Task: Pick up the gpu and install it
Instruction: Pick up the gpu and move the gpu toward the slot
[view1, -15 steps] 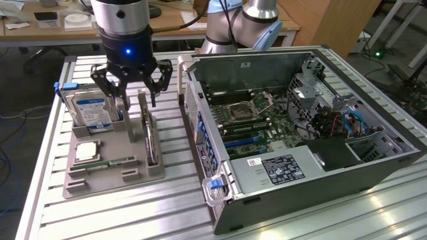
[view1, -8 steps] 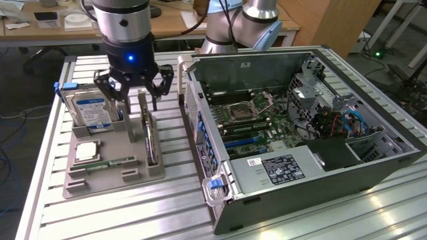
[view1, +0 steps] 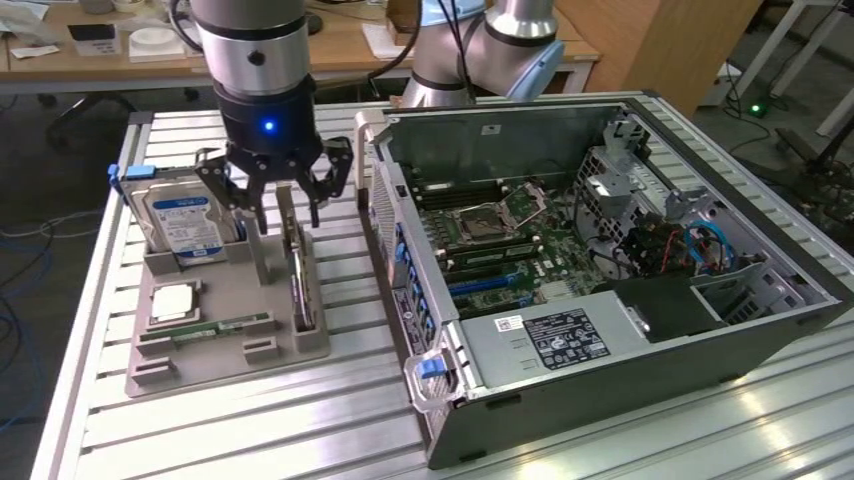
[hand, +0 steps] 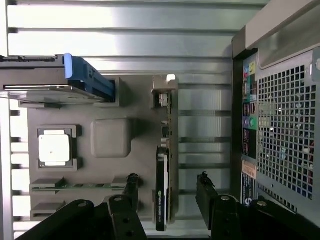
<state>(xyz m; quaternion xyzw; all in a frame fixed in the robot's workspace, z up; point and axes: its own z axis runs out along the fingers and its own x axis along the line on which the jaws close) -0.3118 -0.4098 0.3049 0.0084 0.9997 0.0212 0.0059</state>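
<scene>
Aluminium slats form the table (view1: 267, 420) that carries everything. On the exterior view's right lies a dark computer case (view1: 641, 400) with its side open, showing the green motherboard (view1: 507, 250); in the wrist view its perforated rear panel (hand: 285, 130) is seen.

Beside the case, the robot arm (view1: 254, 60) reaches down over a grey holder tray (view1: 227, 290) (hand: 140, 160) set on the slats.

At the tray's far end a silver hard drive (view1: 187, 225) (hand: 50, 90) with a blue label stands on edge in its slot.

The gpu (view1: 300, 270) (hand: 169, 125) also stands on edge in a slot of the tray, on the side nearest the case, a thin dark card with a metal bracket at one end. It has not been lifted.

A square processor (view1: 174, 300) (hand: 54, 148) lies flat in its recess, and a narrow green RAM stick (view1: 220, 327) (hand: 75, 186) sits in a groove near it.

The gripper (view1: 283, 215) (hand: 168, 177) is directly over the gpu with its claw released: the black fingers (hand: 132, 185) are spread wide, one on each side of the card, with a clear gap between each finger and the card, so nothing is grasped.
</scene>
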